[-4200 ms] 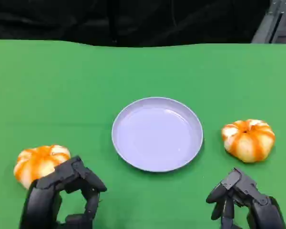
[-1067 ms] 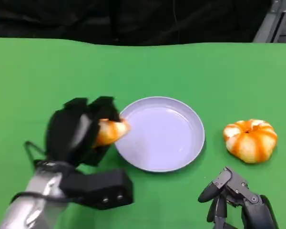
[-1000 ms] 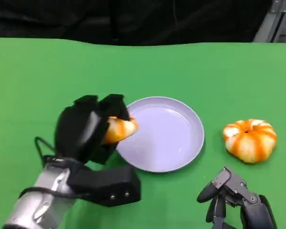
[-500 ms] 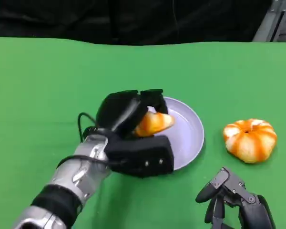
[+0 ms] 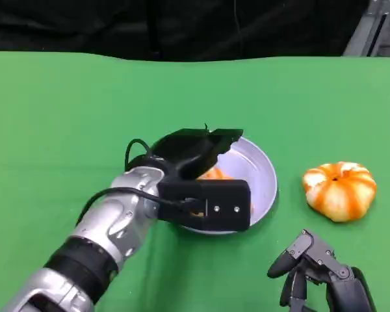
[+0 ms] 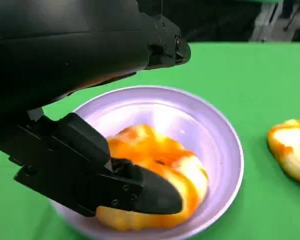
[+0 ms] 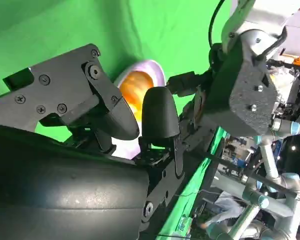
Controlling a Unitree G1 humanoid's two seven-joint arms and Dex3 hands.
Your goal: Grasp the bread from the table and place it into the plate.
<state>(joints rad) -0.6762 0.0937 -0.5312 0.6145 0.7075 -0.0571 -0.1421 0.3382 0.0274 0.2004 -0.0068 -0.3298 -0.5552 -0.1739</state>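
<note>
left hand [image 5: 198, 156] over plate [image 5: 266, 175], fingers open over bread [image 6: 155, 175] | bread lies inside plate | right hand [image 5: 322, 273] near tabletop [image 5: 65, 110] front edge, fingers curled, holding nothing | second bread [image 5: 338, 190] right of plate

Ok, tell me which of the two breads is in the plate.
The bread under the left hand, lying inside the lavender plate. The other bread sits on the green table to the plate's right, apart from it.

Left arm stretched forward, right hand low.
The left hand [image 5: 198, 162] has its fingers [image 6: 140, 192] open over the bread [image 6: 157, 175]; the right hand [image 5: 318, 270] has curled fingers, holding nothing.
</note>
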